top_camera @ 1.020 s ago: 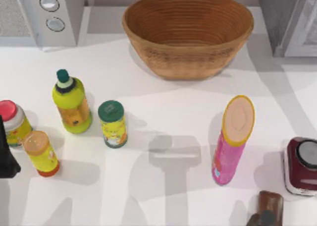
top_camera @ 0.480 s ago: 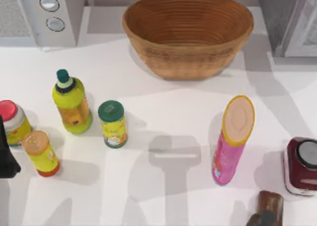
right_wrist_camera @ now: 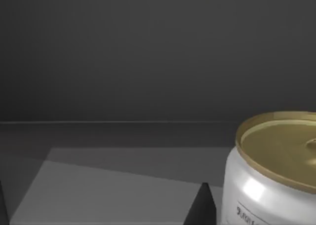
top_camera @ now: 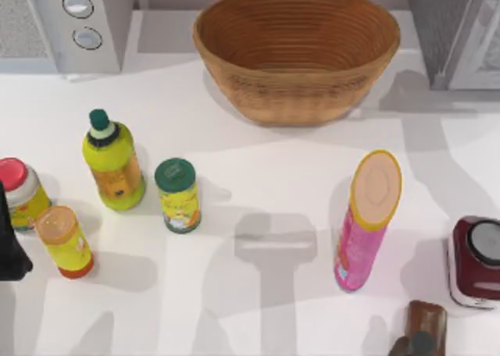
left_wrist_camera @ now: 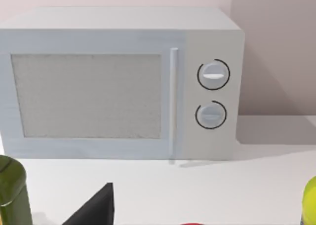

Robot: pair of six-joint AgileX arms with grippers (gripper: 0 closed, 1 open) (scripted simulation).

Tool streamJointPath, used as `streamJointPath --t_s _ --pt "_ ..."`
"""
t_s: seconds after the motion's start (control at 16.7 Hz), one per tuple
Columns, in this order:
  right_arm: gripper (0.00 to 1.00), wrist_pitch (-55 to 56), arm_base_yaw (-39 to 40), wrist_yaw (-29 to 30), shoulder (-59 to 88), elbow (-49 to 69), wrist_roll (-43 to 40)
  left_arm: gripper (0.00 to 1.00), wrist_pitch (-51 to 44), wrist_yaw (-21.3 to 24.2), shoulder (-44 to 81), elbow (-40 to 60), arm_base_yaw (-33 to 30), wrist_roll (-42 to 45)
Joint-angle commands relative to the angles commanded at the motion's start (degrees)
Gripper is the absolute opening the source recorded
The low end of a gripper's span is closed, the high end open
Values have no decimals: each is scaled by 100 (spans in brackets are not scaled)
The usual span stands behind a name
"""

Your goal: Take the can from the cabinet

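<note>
One silver can with a gold lid point(right_wrist_camera: 274, 170) stands upright on the grey floor of the dark cabinet interior point(right_wrist_camera: 123, 62) in the right wrist view, and a black fingertip point(right_wrist_camera: 201, 207) of the right gripper pokes up just beside it — touching or apart, I cannot tell, nor how far that gripper is spread. From above, the grey cabinet point(top_camera: 457, 32) sits at the bench's far right corner.

Over at the left edge of the white bench point(top_camera: 258, 161), the left arm point(top_camera: 9, 243) is parked, a dark shape beside the jars; its gripper's spread I cannot tell either. Its wrist camera looks at the white microwave with two round dials point(left_wrist_camera: 123, 84), which occupies the far left corner.

Across the bench — a round woven brown basket point(top_camera: 297, 55) sits at the middle of the far edge. Toward the left side stand a yellow-green bottle with a dark green cap point(top_camera: 113, 162), a green-lidded yellow tin point(top_camera: 178, 194), an orange-lidded yellow jar point(top_camera: 65, 241) and a red-lidded jar point(top_camera: 22, 192) right at the left edge. Right of centre stands a tall pink tube with a yellow-rimmed lid point(top_camera: 366, 222). By the right edge sits a dark red appliance with a grey top point(top_camera: 475, 261), and a brown object point(top_camera: 420, 329) lies at the near edge.
</note>
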Motion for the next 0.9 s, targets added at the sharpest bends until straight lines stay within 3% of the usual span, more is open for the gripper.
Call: streamJointPath --t_s 0.42,0.9 --pt "0 316 -280 -276 -565 -906 2 100 0 0 0 0 0 0" --pt "0 1583 -1354 -1399 -2991 -4867 -32 100 0 0 0 0 0 0"
